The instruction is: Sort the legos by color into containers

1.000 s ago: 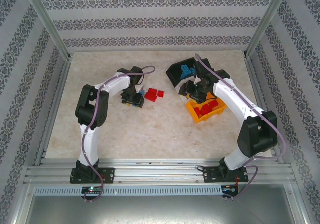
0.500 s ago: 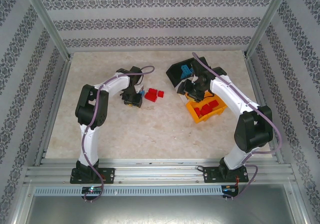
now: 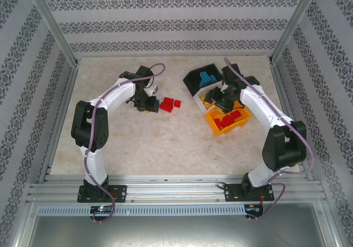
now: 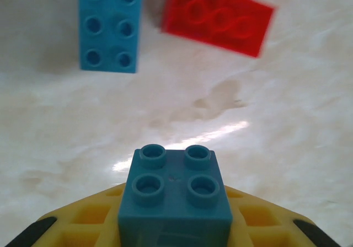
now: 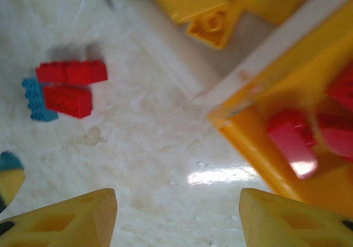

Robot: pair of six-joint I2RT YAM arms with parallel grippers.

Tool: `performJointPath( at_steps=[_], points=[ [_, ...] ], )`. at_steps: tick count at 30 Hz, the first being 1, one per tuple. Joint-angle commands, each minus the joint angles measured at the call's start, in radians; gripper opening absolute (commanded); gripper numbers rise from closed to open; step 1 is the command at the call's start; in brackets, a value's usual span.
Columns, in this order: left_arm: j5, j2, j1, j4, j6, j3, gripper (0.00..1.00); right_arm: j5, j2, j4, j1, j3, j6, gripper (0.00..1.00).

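Top view: the left gripper [image 3: 146,105] stands mid-table, just beside red legos [image 3: 171,105]. The right arm [image 3: 259,106] hides part of the white bin [image 3: 199,100].

Left wrist: its fingers [image 4: 83,225], cut off by the lower edge, pinch a blue brick [image 4: 175,194].

Right wrist: the right gripper [image 5: 176,203] is spread and empty over open table [image 5: 165,148], near the blurred orange bin [image 5: 248,148].

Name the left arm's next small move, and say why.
Probably start carrying the small light blue studded plastic brick toward the black plastic bin: the left gripper is closed on it, and that bin already holds blue bricks.
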Motion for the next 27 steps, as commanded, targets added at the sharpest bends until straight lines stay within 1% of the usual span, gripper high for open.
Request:
performJointPath(
  at_steps=[1,5,7,9,12,14,16,22,24,27],
  points=[
    [0.152,-0.025,0.01,0.08,-0.125,0.045,0.33,-0.014,-0.098,0.026,-0.083,-0.058,0.039,0.6],
    [0.292,0.012,0.009,0.248,-0.285,0.081,0.33,-0.025,-0.157,0.032,-0.142,-0.104,0.047,0.6],
    [0.353,0.048,0.008,0.359,-0.383,0.1,0.33,-0.025,-0.177,0.023,-0.15,-0.117,0.044,0.6],
    [0.412,0.099,0.006,0.511,-0.516,0.115,0.33,-0.025,-0.198,0.018,-0.151,-0.132,0.042,0.6],
    [0.471,0.184,0.001,0.721,-0.711,0.155,0.33,-0.021,-0.23,0.007,-0.155,-0.153,0.038,0.6],
    [0.485,0.252,-0.009,0.789,-0.788,0.219,0.33,-0.014,-0.244,-0.006,-0.161,-0.161,0.027,0.6],
    [0.487,0.32,-0.023,0.775,-0.813,0.318,0.33,-0.01,-0.255,-0.019,-0.169,-0.167,0.015,0.6],
    [0.485,0.537,-0.06,0.639,-0.824,0.666,0.33,-0.02,-0.253,-0.033,-0.21,-0.161,-0.017,0.61],
    [0.48,0.595,-0.067,0.606,-0.834,0.76,0.33,-0.027,-0.245,-0.037,-0.222,-0.153,-0.026,0.61],
    [0.473,0.661,-0.074,0.588,-0.857,0.849,0.33,-0.037,-0.23,-0.043,-0.238,-0.14,-0.044,0.61]
  ],
)
